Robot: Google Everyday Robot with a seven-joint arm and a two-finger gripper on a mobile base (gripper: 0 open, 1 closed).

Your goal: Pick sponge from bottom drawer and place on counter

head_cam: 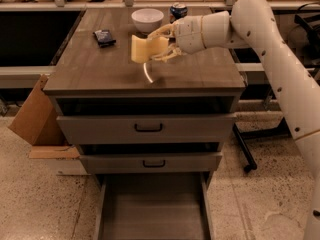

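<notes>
The sponge [144, 48] looks light and soft, so I judge that it will bend and squash under pressure and will not slip easily or break. A hold across its flat faces near one edge, as here, seems good, and a gentle squeeze should be enough. It is a small pale yellow block with a wavy outline, smaller than the white bowl [147, 19] behind it. It is in the upper middle of the frame, held in the air just above the counter [90, 69], not lying on it as far as I can tell. The gripper [160, 45] is at its right side, and the fingers [161, 31] close narrowly around the sponge's right edge, one above and one below. The white arm [280, 74] comes in from the right edge of the frame. A dark packet [104, 37] lies to the left of the sponge, well apart, and a can [178, 10] stands beside the bowl. At the bottom of the frame the bottom drawer [152, 209] is pulled out, and its floor shows nothing inside. The two upper drawers are shut, and a cardboard box [32, 114] leans at the left.
</notes>
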